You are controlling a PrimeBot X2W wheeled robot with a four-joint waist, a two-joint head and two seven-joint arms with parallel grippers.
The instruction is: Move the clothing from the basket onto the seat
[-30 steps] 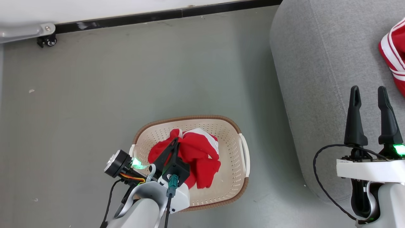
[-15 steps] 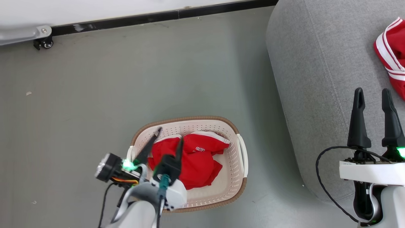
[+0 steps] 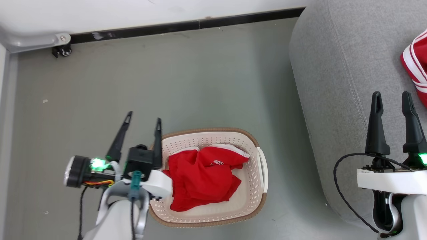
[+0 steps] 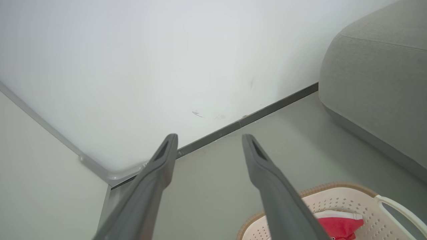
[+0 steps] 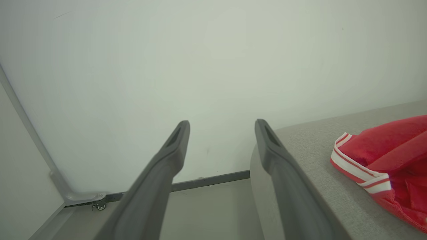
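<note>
Where the left gripper (image 3: pixel 143 117) hangs: at the 9 o'clock side of the basket (image 3: pixel 247 196), over the floor (image 3: pixel 200 76); its inner finger crosses the brown rim near the basket's 10 o'clock corner.
Left fingers (image 3: pixel 119 136): spread wide, holding nothing, tips aimed at about 12 o'clock toward the skirting.
Lettered garment (image 3: pixel 200 176): red, crumpled, lying inside the basket from its 9 o'clock wall to well past the centre, with white trim and small lettering along the upper edge.
Bearing, left fingertips to lettered garment: about 4 o'clock in the head view. In the left wrist view a red corner shows low at 5 o'clock, inside the basket wall.
Long axis of lettered garment: roughly 8 o'clock to 2 o'clock, slanting across the line of the left fingers.
Basket, position: on the floor between the left gripper and the sofa (image 3: pixel 333 83), apart from the sofa.
Sofa, position: grey, at the basket's 3 o'clock.
Right gripper (image 3: pixel 391 94): above the sofa's rounded front edge, its fingers parted and empty, aimed at 12 o'clock.
Striped garment (image 3: pixel 415 63): red with white bands, already on the sofa at 1 o'clock of the right fingertips.
Nearer arm, judged: the left. The basket lies at the right gripper's 8 o'clock, well apart.
Coming move, judged: the left gripper, having let go of the garment in the basket, draws further away toward 9 o'clock, its fingers still open.
Task state, judged: one garment placed, one to go.
</note>
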